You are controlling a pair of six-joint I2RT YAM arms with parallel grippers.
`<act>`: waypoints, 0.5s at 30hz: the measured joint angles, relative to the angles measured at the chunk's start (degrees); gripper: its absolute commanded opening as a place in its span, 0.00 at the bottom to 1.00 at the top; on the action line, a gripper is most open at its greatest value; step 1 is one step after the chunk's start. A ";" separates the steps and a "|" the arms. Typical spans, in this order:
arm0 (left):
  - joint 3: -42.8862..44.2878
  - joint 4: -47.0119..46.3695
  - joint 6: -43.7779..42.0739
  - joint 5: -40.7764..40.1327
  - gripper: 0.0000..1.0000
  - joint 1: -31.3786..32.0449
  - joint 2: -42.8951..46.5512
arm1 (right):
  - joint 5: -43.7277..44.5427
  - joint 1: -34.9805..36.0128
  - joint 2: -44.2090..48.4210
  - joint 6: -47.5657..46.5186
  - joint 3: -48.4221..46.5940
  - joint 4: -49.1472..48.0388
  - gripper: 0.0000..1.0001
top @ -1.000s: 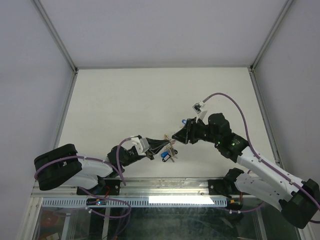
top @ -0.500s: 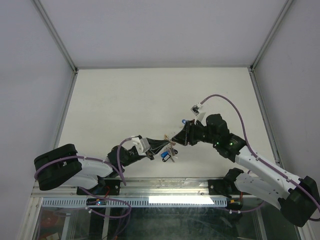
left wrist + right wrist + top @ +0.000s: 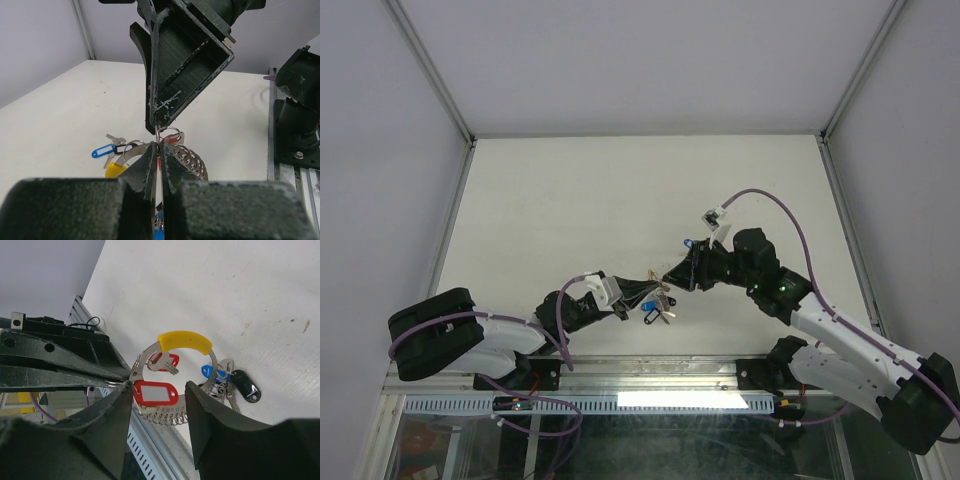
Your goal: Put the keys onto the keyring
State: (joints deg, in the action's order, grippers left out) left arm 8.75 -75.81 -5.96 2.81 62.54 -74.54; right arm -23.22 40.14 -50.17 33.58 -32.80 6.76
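And here's the keyring, low over the table between the two grippers, its yellow section on the side away from the right gripper. That gripper has its jaws pressed tight on the ring's thin wire. One red-tagged key looks to be hanging on the hoop already. A second red tag sits right at the wire, between the fingers of the right gripper. Those jaws stand half apart, and whether they actually pinch that tag cannot be told. A blue-tagged key and a black-tagged key lie just beside the ring, on its far side from the left gripper.

This looks like the threading step. The gripper holding the ring should be rigid while the key's small loop is fed squarely onto the wire, slowly and without twisting.

The left arm reaches low and flat toward the ring. The right arm bends at the elbow and dips its wrist onto the ring from the opposite side.
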 measured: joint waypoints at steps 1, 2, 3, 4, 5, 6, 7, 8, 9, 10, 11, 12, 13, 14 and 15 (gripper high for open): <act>0.00 -0.02 -0.07 0.00 0.00 0.00 0.00 | 0.00 -0.02 0.11 0.00 0.04 -0.13 0.49; 0.00 -0.02 -0.07 0.00 0.00 0.00 0.00 | -0.02 -0.02 0.20 0.00 0.04 -0.13 0.49; 0.00 0.00 -0.11 0.00 0.00 0.00 0.00 | -0.02 -0.02 0.24 0.00 0.04 -0.15 0.49; 0.00 0.00 -0.15 0.00 0.00 0.00 0.00 | -0.07 -0.02 0.24 0.02 0.04 -0.20 0.49; 0.00 0.00 -0.26 0.00 0.00 -0.02 0.00 | -0.15 -0.02 0.24 0.09 0.13 -0.37 0.49; 0.00 0.00 -0.39 -0.02 0.00 -0.02 0.00 | -0.22 -0.02 0.26 0.22 0.33 -0.63 0.49; 0.00 0.00 -0.46 -0.02 0.00 -0.02 0.00 | -0.28 -0.02 0.26 0.42 0.50 -0.68 0.49; 0.00 0.00 -0.52 -0.02 0.00 0.00 0.00 | -0.35 -0.02 0.26 0.55 0.72 -0.74 0.49; 0.00 0.00 -0.55 -0.02 0.00 0.00 0.00 | -0.46 -0.02 0.26 0.61 0.85 -0.74 0.49; 0.00 0.02 -0.61 -0.02 0.00 0.00 0.00 | -0.63 -0.02 0.26 0.74 0.96 -0.74 0.49; 0.00 0.04 -0.63 -0.04 0.00 0.00 0.02 | -0.85 -0.02 0.26 0.83 1.01 -0.74 0.49; 0.00 0.07 -0.68 -0.07 0.00 0.00 0.07 | -1.11 -0.02 0.26 0.87 1.01 -0.76 0.49; 0.00 0.20 -0.66 -0.20 0.00 0.00 0.13 | -1.33 -0.02 0.24 0.90 1.01 -0.79 0.49; 0.00 0.39 -0.68 -0.31 0.00 0.00 0.26 | -1.55 -0.02 0.22 0.96 1.01 -0.83 0.49; 0.00 0.52 -0.68 -0.39 0.00 0.00 0.33 | -1.70 -0.02 0.17 1.03 1.03 -0.94 0.49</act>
State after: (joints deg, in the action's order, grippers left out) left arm 8.75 -75.29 -6.63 2.42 62.54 -74.22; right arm -24.93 40.12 -50.00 34.61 -31.77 5.82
